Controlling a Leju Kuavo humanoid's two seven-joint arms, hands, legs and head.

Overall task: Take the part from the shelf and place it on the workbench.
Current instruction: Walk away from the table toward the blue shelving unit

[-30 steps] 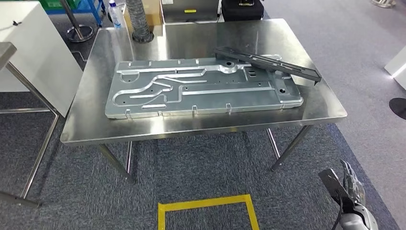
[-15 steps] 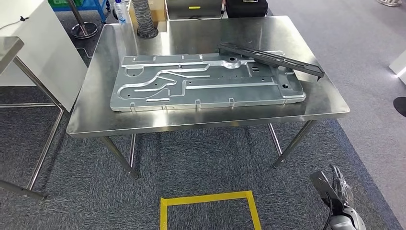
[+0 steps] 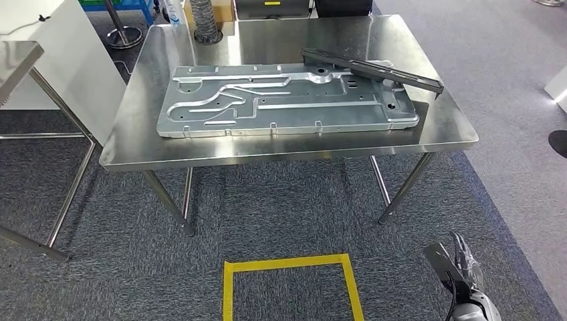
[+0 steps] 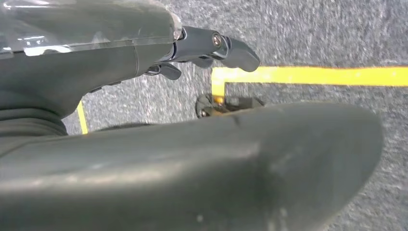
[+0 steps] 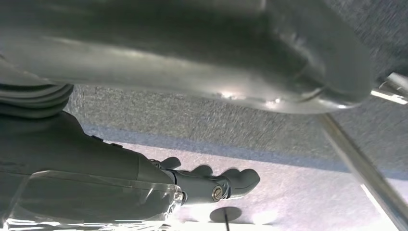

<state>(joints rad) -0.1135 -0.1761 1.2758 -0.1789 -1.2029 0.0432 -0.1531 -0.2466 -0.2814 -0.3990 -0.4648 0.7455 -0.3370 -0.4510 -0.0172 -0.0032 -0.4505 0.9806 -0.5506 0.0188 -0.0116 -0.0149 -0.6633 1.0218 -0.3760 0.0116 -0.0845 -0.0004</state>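
A long dark part (image 3: 374, 70) lies aslant across the far right end of a large silver stamped plate (image 3: 281, 103). Both rest on the steel workbench (image 3: 281, 150) ahead of me. My right hand (image 3: 461, 271) hangs low at the lower right, well short of the bench, over the carpet. Its fingers (image 5: 226, 183) are apart and hold nothing. In the left wrist view my left hand (image 4: 144, 53) hangs above the carpet. Its fingers (image 4: 226, 45) are stretched out, the thumb is apart from them, and nothing is in its grasp.
A yellow taped square (image 3: 291, 267) marks the carpet in front of the bench. A second steel table (image 3: 20, 60) and a white cabinet (image 3: 67, 40) stand to the left. A ribbed grey hose (image 3: 204, 20) rises at the bench's far edge.
The whole view has shifted, so the camera has moved: the bench now sits higher and farther in the picture. The parts lie as before on the bench. My right hand sits lower in frame.
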